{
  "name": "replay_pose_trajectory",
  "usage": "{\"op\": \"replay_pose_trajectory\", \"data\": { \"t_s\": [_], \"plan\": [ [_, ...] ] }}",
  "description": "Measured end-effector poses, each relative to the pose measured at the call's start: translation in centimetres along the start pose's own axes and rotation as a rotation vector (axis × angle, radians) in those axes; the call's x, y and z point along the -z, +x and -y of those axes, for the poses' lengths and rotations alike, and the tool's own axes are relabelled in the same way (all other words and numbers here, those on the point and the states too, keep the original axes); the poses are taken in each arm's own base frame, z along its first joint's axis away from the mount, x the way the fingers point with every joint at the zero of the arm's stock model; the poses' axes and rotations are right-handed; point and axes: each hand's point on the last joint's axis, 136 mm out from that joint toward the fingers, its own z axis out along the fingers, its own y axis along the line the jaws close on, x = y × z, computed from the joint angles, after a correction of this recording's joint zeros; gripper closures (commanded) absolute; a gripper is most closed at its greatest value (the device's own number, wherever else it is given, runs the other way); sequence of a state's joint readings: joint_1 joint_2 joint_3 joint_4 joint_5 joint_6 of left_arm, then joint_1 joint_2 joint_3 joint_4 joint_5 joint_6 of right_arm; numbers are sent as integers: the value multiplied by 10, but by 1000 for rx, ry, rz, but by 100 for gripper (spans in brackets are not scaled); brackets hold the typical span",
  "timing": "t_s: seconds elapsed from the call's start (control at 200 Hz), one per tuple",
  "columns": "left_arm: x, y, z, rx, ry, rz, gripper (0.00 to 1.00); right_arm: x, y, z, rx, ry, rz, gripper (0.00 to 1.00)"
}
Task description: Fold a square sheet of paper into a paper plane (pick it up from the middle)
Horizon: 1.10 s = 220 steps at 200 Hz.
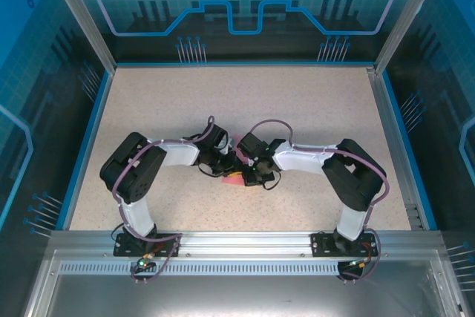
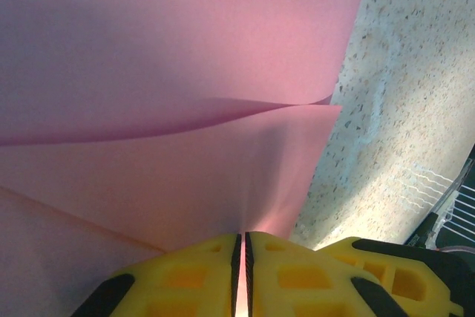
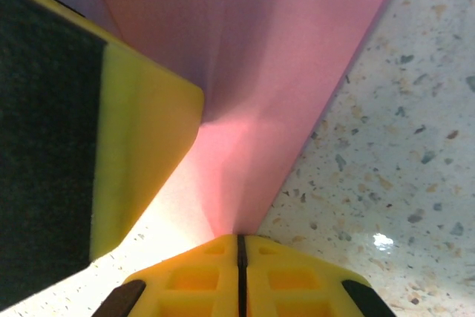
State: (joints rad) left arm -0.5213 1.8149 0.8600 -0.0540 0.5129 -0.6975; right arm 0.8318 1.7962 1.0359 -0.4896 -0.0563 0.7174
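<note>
The square sheet of paper (image 2: 171, 50) is pink and folded into overlapping layers, with a curved flap edge across the left wrist view. My left gripper (image 2: 243, 237) is slightly open at its near edge, and a sliver of pink shows between the yellow fingers. My right gripper (image 3: 239, 237) is shut on a narrow creased corner of the same sheet (image 3: 260, 72). From above, the left gripper (image 1: 226, 162) and right gripper (image 1: 251, 170) meet tip to tip at the table's middle, with pink paper (image 1: 234, 179) showing beneath them. A finished paper plane is out of view.
The left gripper's yellow and black finger (image 3: 141, 146) stands close on the left of the right wrist view. The speckled beige table (image 1: 312, 109) lies around the paper. Blue walls and metal posts ring it, and an aluminium rail (image 1: 245, 241) runs along the near edge.
</note>
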Motion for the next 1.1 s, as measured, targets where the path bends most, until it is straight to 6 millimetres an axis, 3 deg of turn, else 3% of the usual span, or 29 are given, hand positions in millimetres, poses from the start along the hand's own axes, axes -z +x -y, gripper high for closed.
{"op": "replay_pose_trajectory", "data": {
  "t_s": [0.52,0.86,0.995,1.1],
  "plan": [
    [21,-41,-21,27,-29,105,85,-1,0,1,-10,18,-17,91],
    [46,-76,-43,31,-139,190,84,0,0,0,-14,19,-18,90],
    [58,-88,-43,20,-179,227,78,1,-1,-2,-9,16,-18,85],
    [77,-89,-31,7,-169,265,68,5,-5,-4,-1,11,-14,79]
  ]
}}
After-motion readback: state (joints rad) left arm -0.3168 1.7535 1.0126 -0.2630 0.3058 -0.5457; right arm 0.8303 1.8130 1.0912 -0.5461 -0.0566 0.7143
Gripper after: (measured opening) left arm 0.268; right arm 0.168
